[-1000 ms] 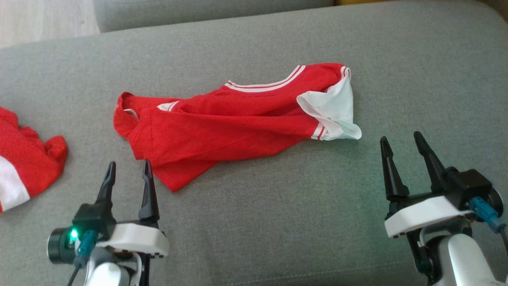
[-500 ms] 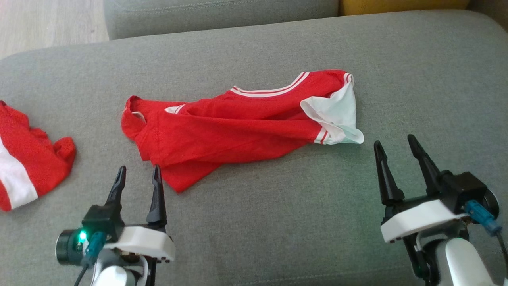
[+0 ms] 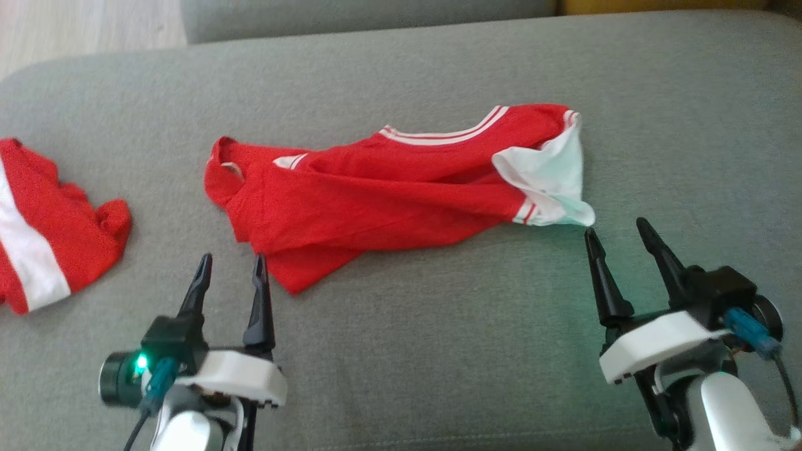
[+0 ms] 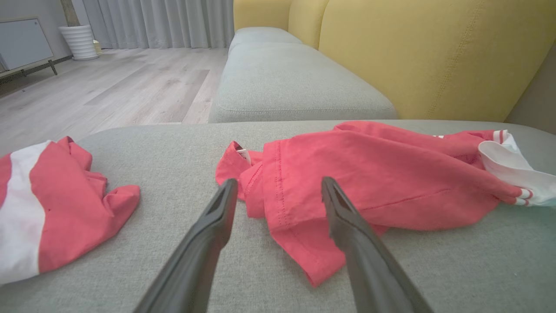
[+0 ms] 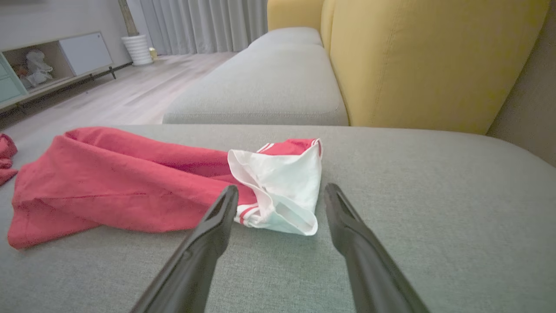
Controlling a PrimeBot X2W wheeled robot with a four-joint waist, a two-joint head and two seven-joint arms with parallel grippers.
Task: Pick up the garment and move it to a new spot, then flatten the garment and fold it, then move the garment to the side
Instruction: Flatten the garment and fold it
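The red shirt (image 3: 376, 194) lies crumpled across mid-frame, long axis left to right, with its white sleeve (image 3: 551, 181) at the right end and what may be the hem at lower left. My left pincer (image 3: 232, 257) and right pincer (image 3: 615, 225) gape empty just below its two ends. The grey cushion (image 3: 438, 363) lies bare along the bottom and right; another red cloth (image 3: 56, 219) sits at the left edge, and there is wood floor (image 3: 75, 25) at upper left.

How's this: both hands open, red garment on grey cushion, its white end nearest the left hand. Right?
No: the white end of the red garment lies nearest the right hand, not the left hand, per the head view. The rest holds.
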